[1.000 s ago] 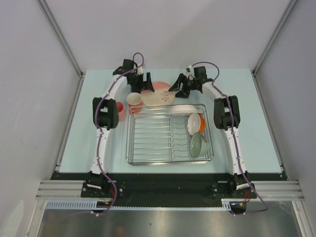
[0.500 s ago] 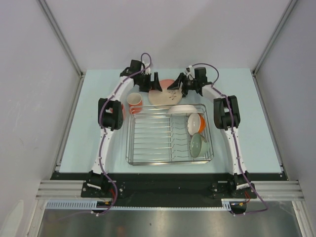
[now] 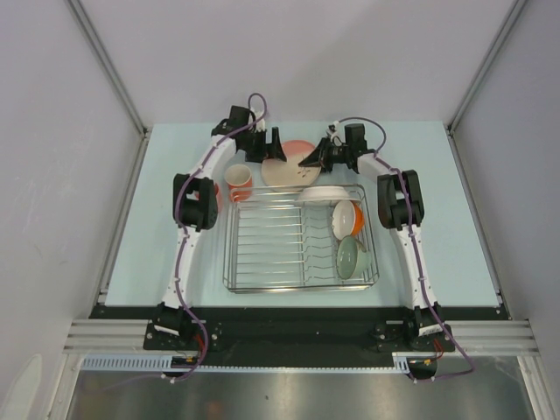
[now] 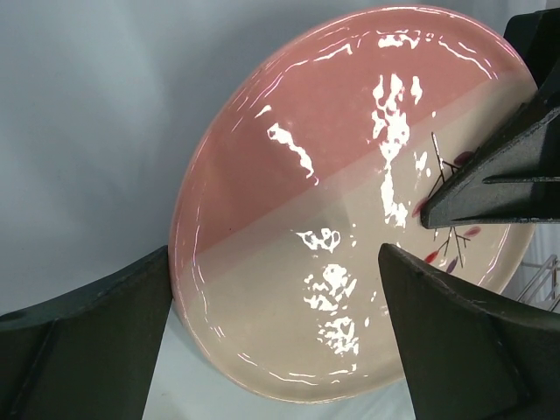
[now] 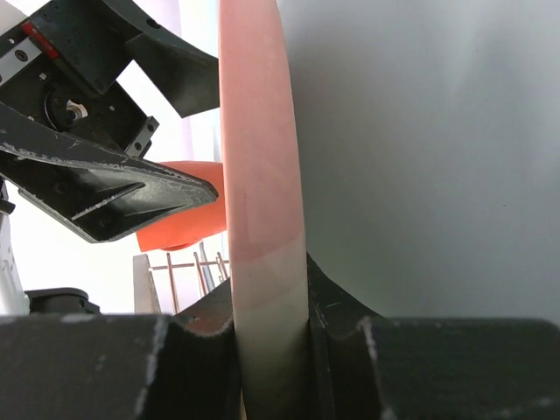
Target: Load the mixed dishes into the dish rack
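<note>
A change since half a second ago: right gripper (image 3: 308,159) now pinches the tilted pink-and-cream round plate (image 3: 289,173), upper centre behind the silver wire dish rack (image 3: 262,236) (left gripper (image 3: 275,150) spread wide); plate's right rim hidden.

I see bright, even light from above, with soft shadows. White glare speckles the plate (image 4: 289,157) inside my left pincer (image 4: 276,262). At the right pincer (image 5: 271,319) its rim blurs and the background washes out.
</note>
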Available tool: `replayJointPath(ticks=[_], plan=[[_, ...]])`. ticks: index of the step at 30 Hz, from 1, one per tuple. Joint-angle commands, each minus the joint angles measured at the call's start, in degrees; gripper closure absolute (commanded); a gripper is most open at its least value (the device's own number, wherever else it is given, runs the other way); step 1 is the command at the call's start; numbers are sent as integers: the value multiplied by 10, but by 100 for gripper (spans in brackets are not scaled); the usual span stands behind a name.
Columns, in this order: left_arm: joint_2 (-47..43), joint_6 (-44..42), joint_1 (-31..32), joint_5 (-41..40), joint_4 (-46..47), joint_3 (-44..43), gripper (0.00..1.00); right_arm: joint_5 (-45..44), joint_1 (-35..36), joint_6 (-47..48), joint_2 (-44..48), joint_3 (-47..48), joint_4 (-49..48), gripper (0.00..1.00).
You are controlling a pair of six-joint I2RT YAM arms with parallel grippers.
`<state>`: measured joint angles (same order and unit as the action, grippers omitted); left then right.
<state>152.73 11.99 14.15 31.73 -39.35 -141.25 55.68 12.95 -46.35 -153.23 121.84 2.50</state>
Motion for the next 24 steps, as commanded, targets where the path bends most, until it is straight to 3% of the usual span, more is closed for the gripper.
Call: replayJointPath(ticks=[1,11,18,24], plan=[[-10,29,43,141,-18,-10,0,-19,24,37,43,23,-3,100],[-204,26,-26,154,-36,46,0,-67,-27,68,111,84,-38,100],[-340,-35,-29,115,-103,162,0,-103,-33,124,157,186,25,100],[-404,-40,-41,106,-129,181,0,-121,-33,218,286,142,99,100]])
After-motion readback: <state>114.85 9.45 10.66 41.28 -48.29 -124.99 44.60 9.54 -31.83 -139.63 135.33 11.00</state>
